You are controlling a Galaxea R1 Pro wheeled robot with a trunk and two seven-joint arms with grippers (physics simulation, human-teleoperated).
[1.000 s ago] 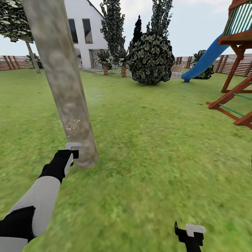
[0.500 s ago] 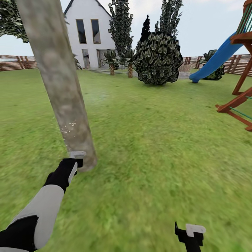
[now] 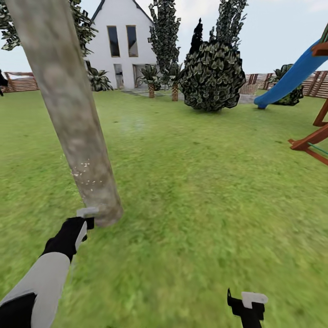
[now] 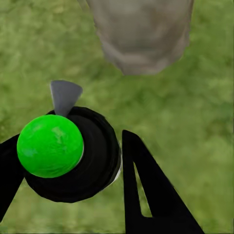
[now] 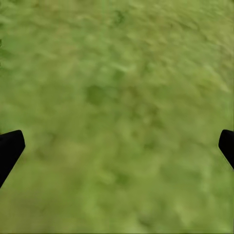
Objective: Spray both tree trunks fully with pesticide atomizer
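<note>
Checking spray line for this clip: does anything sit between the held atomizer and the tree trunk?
Nothing visible does. The atomizer in the left gripper faces the tree trunk base across bare lawn.

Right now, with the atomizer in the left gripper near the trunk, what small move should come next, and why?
Probably raise the left gripper and aim the atomizer higher. Pale pesticide specks show as one low patch on the tree trunk; the bark above looks bare, so coverage seems far from complete.
</note>
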